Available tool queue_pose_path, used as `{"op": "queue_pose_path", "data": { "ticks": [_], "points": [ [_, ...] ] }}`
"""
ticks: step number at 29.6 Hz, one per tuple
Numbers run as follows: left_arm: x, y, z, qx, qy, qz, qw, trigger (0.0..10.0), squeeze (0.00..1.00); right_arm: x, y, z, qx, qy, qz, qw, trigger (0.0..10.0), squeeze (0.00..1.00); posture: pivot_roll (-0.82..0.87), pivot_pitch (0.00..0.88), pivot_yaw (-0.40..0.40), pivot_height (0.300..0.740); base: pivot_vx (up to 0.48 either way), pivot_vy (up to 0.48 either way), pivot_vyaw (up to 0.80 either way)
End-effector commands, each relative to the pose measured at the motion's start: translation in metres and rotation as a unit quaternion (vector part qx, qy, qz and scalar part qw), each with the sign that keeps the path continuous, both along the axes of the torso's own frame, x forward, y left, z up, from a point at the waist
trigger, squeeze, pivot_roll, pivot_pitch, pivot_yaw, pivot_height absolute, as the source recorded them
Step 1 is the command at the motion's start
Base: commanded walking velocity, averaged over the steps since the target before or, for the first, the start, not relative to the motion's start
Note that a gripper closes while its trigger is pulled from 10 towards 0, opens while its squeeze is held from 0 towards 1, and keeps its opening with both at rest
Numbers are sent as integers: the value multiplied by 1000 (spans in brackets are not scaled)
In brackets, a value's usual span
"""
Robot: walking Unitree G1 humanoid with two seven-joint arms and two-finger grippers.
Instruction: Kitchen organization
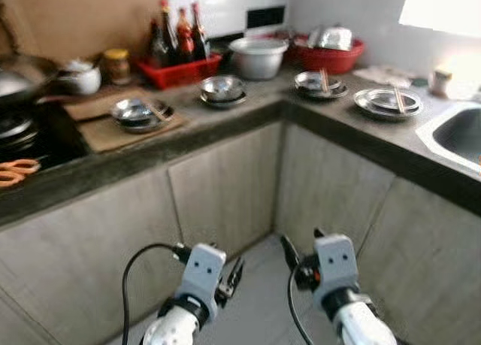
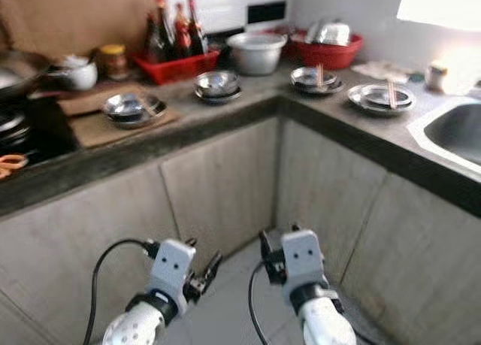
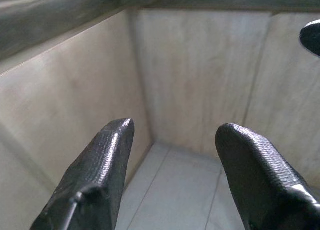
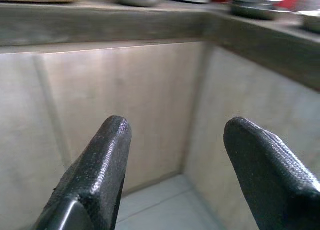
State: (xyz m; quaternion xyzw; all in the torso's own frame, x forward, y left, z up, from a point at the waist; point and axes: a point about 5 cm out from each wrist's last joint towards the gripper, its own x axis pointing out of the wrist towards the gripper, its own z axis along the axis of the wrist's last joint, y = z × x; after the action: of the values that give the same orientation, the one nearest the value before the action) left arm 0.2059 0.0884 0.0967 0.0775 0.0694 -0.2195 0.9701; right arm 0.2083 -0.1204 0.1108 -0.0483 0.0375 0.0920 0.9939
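Kitchen corner: dark L-shaped bench (image 1: 225, 131) over pale cabinet doors (image 1: 225, 191), tiled floor (image 1: 259, 285) below. Sink (image 1: 458, 134) at far right of bench; black stove (image 1: 30, 134) at far left, with orange scissors (image 1: 16, 170) near its front edge.

Back of bench: red basin (image 1: 331, 55) holding metal ware, large steel pot (image 1: 258, 57) beside it, red tray (image 1: 180, 71) with dark sauce bottles (image 1: 179, 35), jar (image 1: 117, 65), white teapot (image 1: 79, 77).

Nearer the front: steel plate with chopsticks (image 1: 387, 102) next to sink; smaller dish with chopsticks (image 1: 319, 83) at the corner; stacked steel bowls (image 1: 222, 89) mid-bench; another bowl set (image 1: 139, 113) resting on a brown board (image 1: 124, 127).

Both arms low, about level with the bench top, facing the cabinet corner. Left tool (image 3: 172, 155): fingers spread wide, nothing between. Right tool (image 4: 175, 155): fingers spread wide, nothing between. Neither touches any dish.
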Motion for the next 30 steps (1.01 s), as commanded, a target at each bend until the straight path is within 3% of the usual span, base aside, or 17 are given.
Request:
{"op": "queue_pose_path", "data": {
  "ticks": [1, 4, 16, 23, 30],
  "points": [
    [0, -5, 3, -8, -2, -5, 1000, 10000, 0, 1, -4, 0, -4, -2, -7, 1000, 10000, 0, 36, 0, -15, 740, 480, 0, 800],
    [0, -4, 3, -8, -2, -5, 1000, 10000, 0, 2, -4, 0, -6, -2, -10, 1000, 10000, 0, 36, 0, -14, 740, 480, 0, 800],
    [0, -3, 3, -8, -2, -2, 1000, 10000, 0, 6, -2, 2, -5, -8, -6, 1000, 10000, 0, 41, 0, -14, 740, 480, 0, 0],
    [0, -2, 4, -8, -2, -1, 1000, 10000, 0, 7, 0, 3, -4, -10, -3, 1000, 10000, 0, 42, 0, -13, 740, 467, 0, 774],
    [1, -2, 2, -7, 3, 4, 1000, 10000, 0, 11, -4, 4, 2, -14, -15, 1000, 10000, 0, 42, 0, -12, 740, 47, 0, 0]
  ]
}}
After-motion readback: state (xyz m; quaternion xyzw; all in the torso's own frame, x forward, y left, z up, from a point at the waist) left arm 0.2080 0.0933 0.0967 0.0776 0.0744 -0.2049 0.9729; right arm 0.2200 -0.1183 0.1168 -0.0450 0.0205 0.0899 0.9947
